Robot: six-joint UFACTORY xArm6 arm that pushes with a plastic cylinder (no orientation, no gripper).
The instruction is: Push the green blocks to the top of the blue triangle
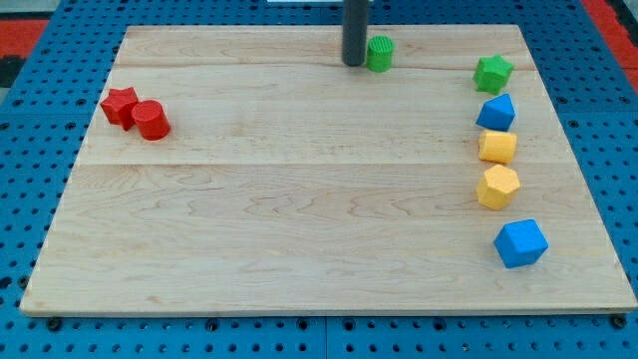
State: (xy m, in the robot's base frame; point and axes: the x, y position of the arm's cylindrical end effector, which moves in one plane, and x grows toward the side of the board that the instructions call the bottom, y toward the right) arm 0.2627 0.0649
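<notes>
My tip [354, 63] ends a plain rod, so there are no jaws to open or close; it stands touching, or all but touching, the green cylinder [380, 53] on its view-left side, near the board's top edge. The green star [492, 72] lies far to the view's right of my tip, just above the blue triangle [496, 112]; I judge a steady, centred rightward push best, since an off-centre contact would let the cylinder slip past the rod; stop short of the star.

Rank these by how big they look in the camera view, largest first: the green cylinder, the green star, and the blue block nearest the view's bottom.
1. Blue block nearest the view's bottom, though it may look bigger only because it seems nearer the camera.
2. Green star.
3. Green cylinder, with my tip on its left.
</notes>
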